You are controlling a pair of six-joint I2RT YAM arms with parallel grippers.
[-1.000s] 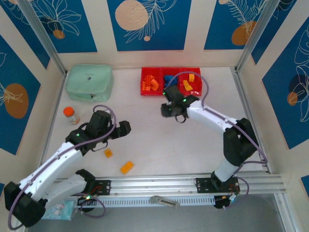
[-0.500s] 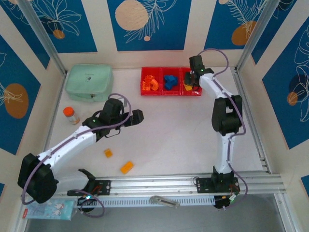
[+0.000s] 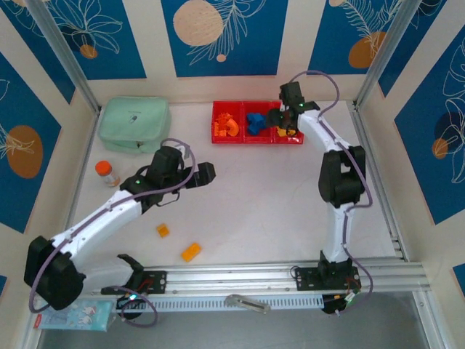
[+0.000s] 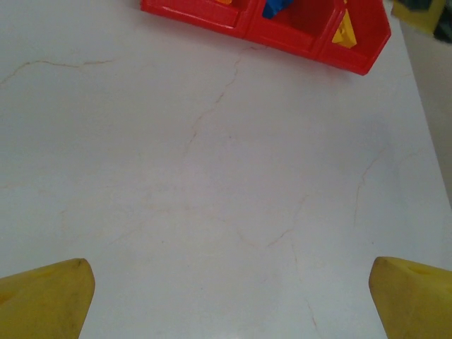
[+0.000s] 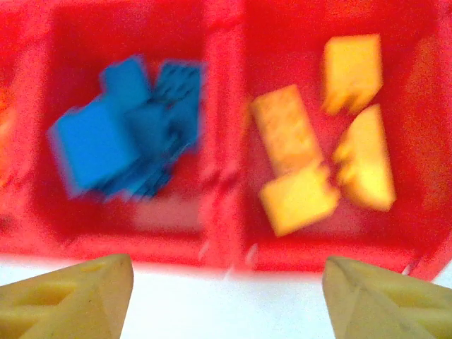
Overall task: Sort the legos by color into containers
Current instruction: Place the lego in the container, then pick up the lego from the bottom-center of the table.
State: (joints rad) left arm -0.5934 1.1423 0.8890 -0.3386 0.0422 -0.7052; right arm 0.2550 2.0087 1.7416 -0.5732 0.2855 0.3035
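We find the red containers (image 3: 243, 139) at the far side of the worktop (image 3: 254, 203), right of centre, three bins joined in one row. Seen from above, the left bin holds orange legos (image 3: 229, 126), the middle bin blue legos (image 3: 256, 121) and the right bin yellow legos (image 3: 285, 132).

The right end effector (image 3: 280, 121) hangs over the containers, above the divider (image 5: 222, 141) between the middle and right bins. In its wrist view the right end effector (image 5: 226, 289) is open: its yellow fingertips (image 5: 78, 296) stand wide apart with nothing between them. Below it the blue legos (image 5: 127, 145) lie heaped and blurred in the middle bin, and four yellow legos (image 5: 318, 159) lie close together in the right bin.

The left end effector (image 3: 206, 173) is over bare worktop, left of centre and well apart from the containers. Its wrist view shows the left end effector (image 4: 226, 296) open as well, fingertips (image 4: 46, 300) at the frame's two lower corners and only worktop (image 4: 212, 176) between them. The containers (image 4: 296, 44) sit at the top of that view.

Two loose legos lie on the near-left worktop, a small one (image 3: 163, 230) and a larger one (image 3: 191, 251) just nearer to us; both look orange. A mint pouch (image 3: 135, 123) rests at far left, with an orange-capped bottle (image 3: 107, 173) nearer than it.
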